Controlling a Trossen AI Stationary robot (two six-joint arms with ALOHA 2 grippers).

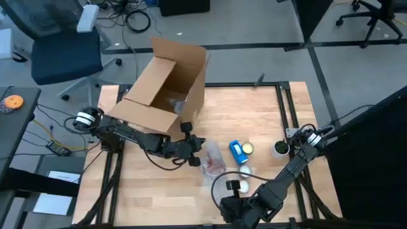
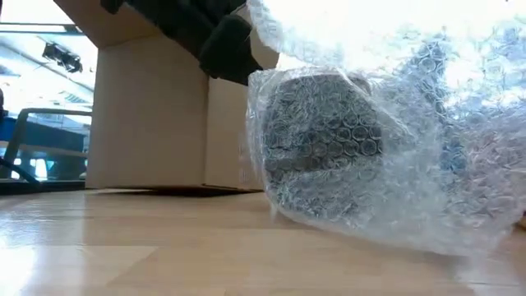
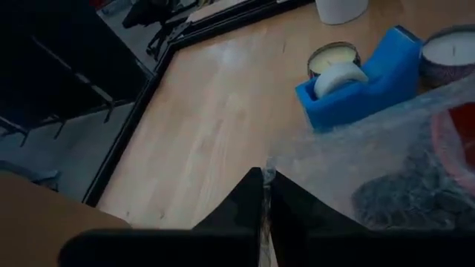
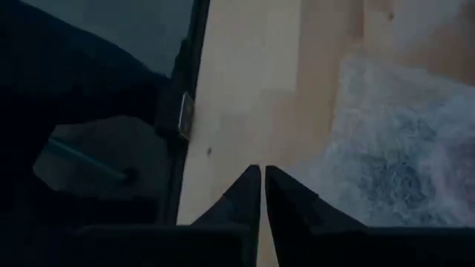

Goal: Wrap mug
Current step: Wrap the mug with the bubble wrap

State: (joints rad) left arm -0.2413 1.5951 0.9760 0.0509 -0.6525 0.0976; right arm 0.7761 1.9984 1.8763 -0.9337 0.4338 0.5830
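A sheet of clear bubble wrap [image 1: 213,162] lies on the table's middle, draped over a dark mug [image 2: 325,144] that shows through it, with something red [image 3: 454,141] beside it. My left gripper [image 1: 194,157] stands at the wrap's left side, shut on its edge. My right gripper [image 1: 234,207] is at the table's near edge, shut, with the wrap [image 4: 393,148] lying beyond its fingertips; it holds nothing. My left gripper pinches an edge of the bubble wrap [image 3: 276,159] between its two shut fingers, coming from the table's left. That edge [image 2: 263,20] is raised above the mug, and the rest of the sheet lies over the mug and on the table.
An open cardboard box [image 1: 165,89] stands at the far left behind the left arm. A blue tape dispenser [image 1: 237,151], a candle [image 1: 247,148] and a white cup [image 1: 280,149] sit right of the wrap. A small white thing [image 1: 235,186] lies near the right gripper.
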